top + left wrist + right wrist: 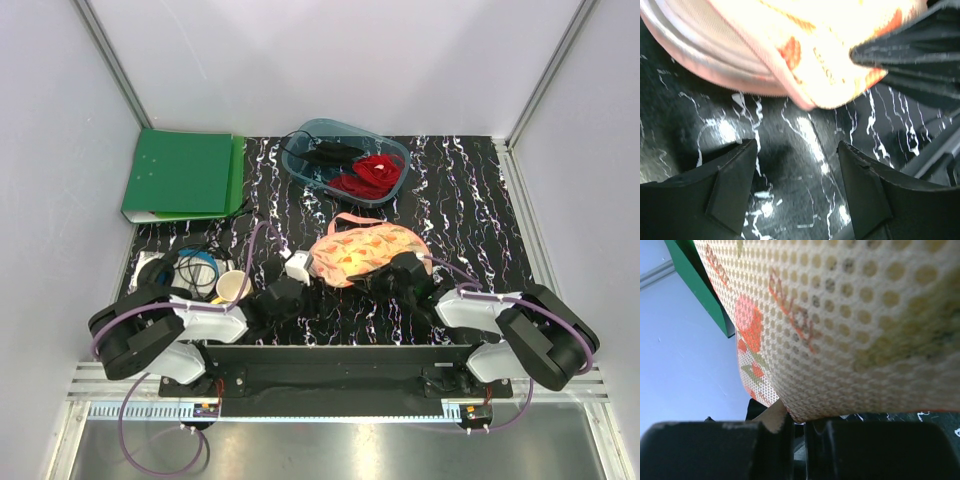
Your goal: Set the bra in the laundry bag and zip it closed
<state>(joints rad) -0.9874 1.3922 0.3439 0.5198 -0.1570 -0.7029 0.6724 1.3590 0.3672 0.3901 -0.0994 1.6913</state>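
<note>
1. The bag [355,252] lies on the worktop [470,200], near its front edge, between the two claws.
2. The bra [398,240] shows only as a yellow tint through the bag's mesh near its middle. Whether the zip is closed cannot be told.
3. The left claw [797,150] hovers just above the worktop with its fingers wide apart, holding nothing. The bag's pink-trimmed edge is just beyond its tips.
4. The right claw [799,425] has its fingers pressed together, pinching the bag's lower edge.
5. At the back, a tub [345,160] holds a red garment [372,175] and a black garment [325,153].
6. A green binder [185,175] lies at the back left, and a cup [232,288] stands near the left arm.
</note>
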